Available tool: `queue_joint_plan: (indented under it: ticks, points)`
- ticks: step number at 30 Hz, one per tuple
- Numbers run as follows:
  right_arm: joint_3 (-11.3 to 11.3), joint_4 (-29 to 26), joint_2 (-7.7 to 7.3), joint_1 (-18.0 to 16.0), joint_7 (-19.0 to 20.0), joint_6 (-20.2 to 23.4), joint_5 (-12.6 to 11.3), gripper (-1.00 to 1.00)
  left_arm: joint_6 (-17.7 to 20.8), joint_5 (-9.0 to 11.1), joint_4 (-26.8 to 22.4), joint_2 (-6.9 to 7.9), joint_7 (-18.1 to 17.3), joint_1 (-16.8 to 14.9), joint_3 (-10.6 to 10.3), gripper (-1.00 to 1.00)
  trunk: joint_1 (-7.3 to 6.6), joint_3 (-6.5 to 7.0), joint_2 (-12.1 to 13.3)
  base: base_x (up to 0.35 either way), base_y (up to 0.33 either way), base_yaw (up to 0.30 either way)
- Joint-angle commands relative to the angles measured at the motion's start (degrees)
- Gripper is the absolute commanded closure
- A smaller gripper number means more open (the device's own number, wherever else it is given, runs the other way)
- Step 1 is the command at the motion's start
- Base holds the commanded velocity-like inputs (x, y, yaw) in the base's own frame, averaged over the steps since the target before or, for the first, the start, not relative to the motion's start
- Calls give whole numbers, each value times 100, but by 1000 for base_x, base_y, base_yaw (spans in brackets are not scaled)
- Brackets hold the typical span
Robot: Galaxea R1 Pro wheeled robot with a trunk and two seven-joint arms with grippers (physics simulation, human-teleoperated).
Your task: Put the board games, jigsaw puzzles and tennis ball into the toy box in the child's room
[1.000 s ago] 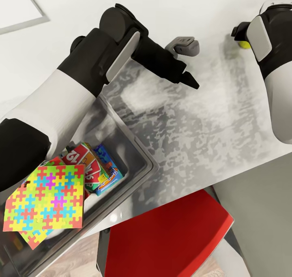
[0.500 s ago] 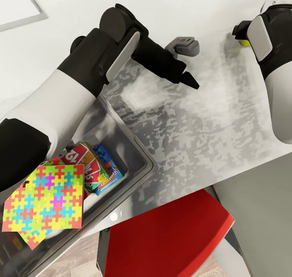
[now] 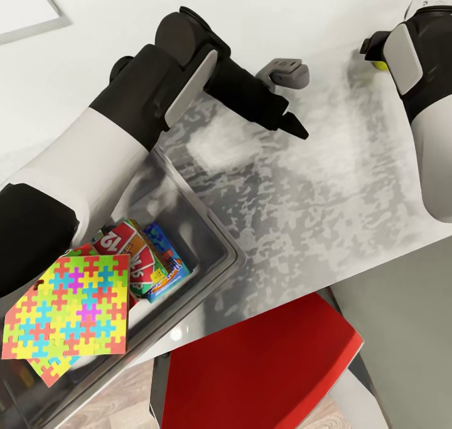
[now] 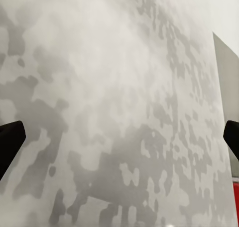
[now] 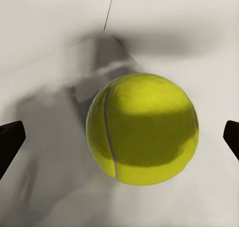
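The tennis ball (image 5: 143, 129) is lying on the pale grey table (image 3: 326, 184), straight ahead of the right gripper (image 5: 119, 137) and centred between its two dark fingertips, which are standing wide apart and not touching it. The right arm is much the nearer. The left gripper (image 4: 119, 142) is hovering over bare tabletop, jaws also apart and holding nothing. The toy box (image 3: 216, 262), well apart from the ball, is holding board games (image 3: 147, 256) and a jigsaw puzzle (image 3: 69, 313).

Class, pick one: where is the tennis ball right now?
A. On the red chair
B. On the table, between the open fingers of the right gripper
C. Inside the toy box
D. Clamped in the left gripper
B: the tennis ball rests on the table, with the right gripper fingers spread wide on either side, not touching it.
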Motion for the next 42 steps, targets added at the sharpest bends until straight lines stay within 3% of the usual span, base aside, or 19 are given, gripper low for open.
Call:
queue_joint_plan:
  ticks: [1, 42]
  points:
    - [48, -7, -10, -4, -48, 24, -60, -100, 18, -7, 3, -1, -21, -5, -7, -100, 3, -7, -9, 0, 0, 0]
    - [56, -21, -92, 4, -40, 39, -47, -100, 18, -7, 3, -1, -22, -5, -30, -100, 3, -21, -9, 0, 0, 0]
